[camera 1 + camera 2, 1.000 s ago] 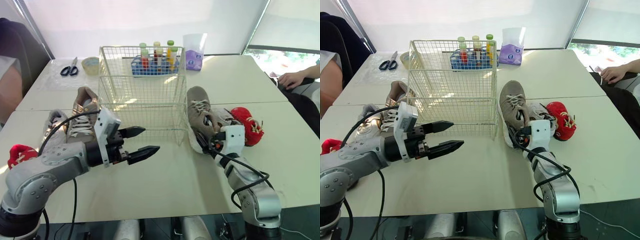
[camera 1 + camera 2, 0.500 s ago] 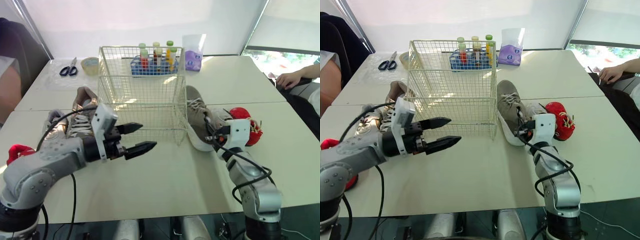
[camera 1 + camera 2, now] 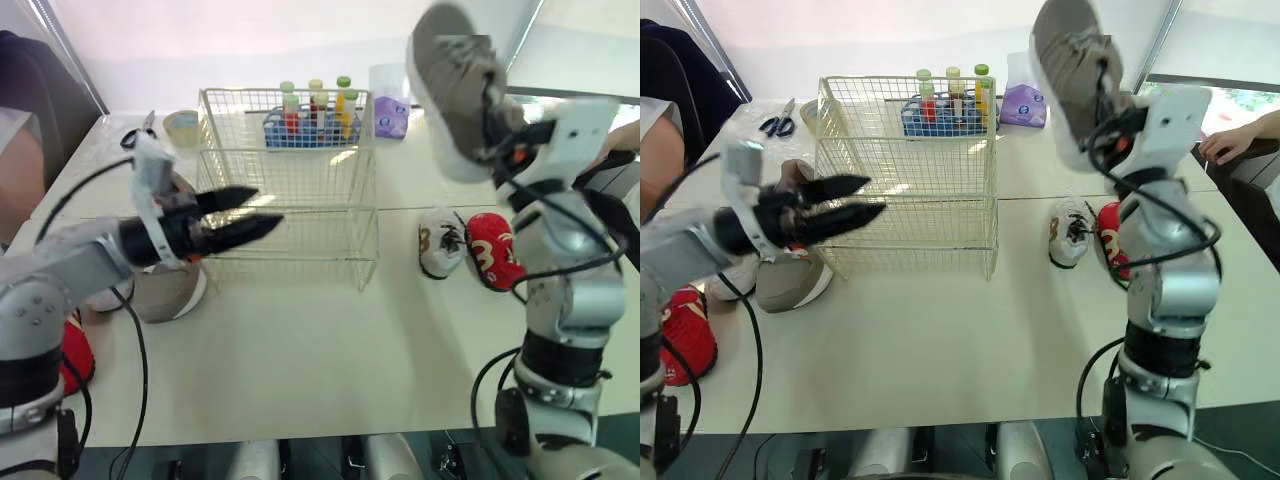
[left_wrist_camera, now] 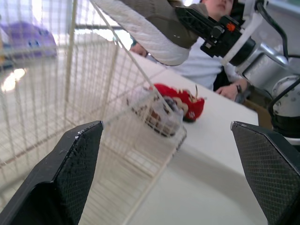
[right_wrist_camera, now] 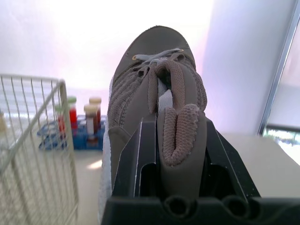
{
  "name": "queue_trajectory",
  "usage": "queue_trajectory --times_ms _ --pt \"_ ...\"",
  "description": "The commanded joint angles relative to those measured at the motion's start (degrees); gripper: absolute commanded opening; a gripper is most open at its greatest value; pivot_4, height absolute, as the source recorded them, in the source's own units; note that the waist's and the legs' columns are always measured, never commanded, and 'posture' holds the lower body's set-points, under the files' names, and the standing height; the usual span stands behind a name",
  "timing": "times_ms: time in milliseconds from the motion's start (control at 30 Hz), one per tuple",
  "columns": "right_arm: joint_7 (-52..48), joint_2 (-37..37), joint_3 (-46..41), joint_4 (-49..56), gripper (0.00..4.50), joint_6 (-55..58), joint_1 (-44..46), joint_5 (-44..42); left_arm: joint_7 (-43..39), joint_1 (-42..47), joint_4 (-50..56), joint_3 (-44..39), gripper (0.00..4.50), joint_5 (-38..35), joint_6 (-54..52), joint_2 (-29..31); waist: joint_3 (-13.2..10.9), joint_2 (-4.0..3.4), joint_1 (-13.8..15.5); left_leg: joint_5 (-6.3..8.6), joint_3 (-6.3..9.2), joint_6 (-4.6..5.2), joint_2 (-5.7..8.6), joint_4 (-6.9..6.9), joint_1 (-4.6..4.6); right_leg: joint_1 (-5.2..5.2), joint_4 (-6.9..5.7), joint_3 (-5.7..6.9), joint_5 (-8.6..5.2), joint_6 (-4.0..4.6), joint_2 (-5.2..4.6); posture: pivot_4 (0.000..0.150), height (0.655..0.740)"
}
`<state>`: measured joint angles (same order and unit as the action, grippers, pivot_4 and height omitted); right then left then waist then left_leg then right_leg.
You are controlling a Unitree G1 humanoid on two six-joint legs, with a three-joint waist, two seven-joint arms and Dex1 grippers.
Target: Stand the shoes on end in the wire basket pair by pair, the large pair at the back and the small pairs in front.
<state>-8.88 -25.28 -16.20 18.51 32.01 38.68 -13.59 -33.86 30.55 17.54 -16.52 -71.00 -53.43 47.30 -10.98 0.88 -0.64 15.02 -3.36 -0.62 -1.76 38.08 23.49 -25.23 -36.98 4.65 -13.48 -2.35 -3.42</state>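
Basket point(image 3: 290, 262) empty; right gripper point(image 5: 178, 125) clamped on large grey shoe point(image 3: 450, 80), held high beside it; left gripper point(image 3: 262, 208) spread apart, holding nothing; second grey shoe point(image 3: 160, 290) and small shoes point(image 3: 492, 250) on table point(image 3: 330, 340), unplaced.

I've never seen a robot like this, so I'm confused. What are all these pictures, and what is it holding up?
It is a robot with two arms. Each arm ends in a pinching tool with two black fingers. The two wide pictures come from cameras in its head, looking down at a table. The other two come from small cameras on its wrists. The right tool is shut on a big grey shoe, held high in the air near a wire basket. The left tool is open and holds nothing. On the table lie a small white shoe and a small red shoe.
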Motion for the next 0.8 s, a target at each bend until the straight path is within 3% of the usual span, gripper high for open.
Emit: queue_trajectory --times_ms 33,233,433,800 --pt "-6.5 -7.4 -2.0 -6.6 0.66 -10.4 9.6 0.1 -3.1 8.5 -11.2 -3.7 4.50 0.9 0.8 2.6 -0.1 0.04 0.0 0.00 -0.01 0.00 0.01 0.01 0.00 0.00 -0.02 0.01 0.00 0.00 0.01 0.150 0.7400" --pt "-19.8 -12.9 2.3 -18.0 0.66 -21.5 22.1 -2.2 -13.1 28.6 -33.6 -0.3 4.50 7.1 1.0 3.5 -0.1 0.07 -0.1 0.00 -0.11 0.00 0.05 -0.04 0.00 -0.02 0.03 0.04 0.00 -0.01 0.09 0.150 0.7400" --pt "-27.1 -8.4 6.7 -21.3 0.66 -27.2 26.2 -4.3 -22.5 45.3 -50.6 4.4 4.50 17.8 5.8 0.4 -0.1 0.08 -0.3 0.00 -0.22 0.01 0.00 -0.04 -0.04 -0.03 -0.05 0.00 0.01 -0.02 0.08 0.150 0.7400" --pt "-32.2 -5.5 10.8 -15.7 0.66 -28.8 22.2 -5.1 -28.0 57.1 -67.0 4.0 4.50 29.6 13.6 -4.8 -0.2 0.20 0.0 0.02 -0.31 0.04 0.00 0.01 0.06 -0.11 -0.09 0.01 0.00 -0.09 -0.14 0.150 0.7400"
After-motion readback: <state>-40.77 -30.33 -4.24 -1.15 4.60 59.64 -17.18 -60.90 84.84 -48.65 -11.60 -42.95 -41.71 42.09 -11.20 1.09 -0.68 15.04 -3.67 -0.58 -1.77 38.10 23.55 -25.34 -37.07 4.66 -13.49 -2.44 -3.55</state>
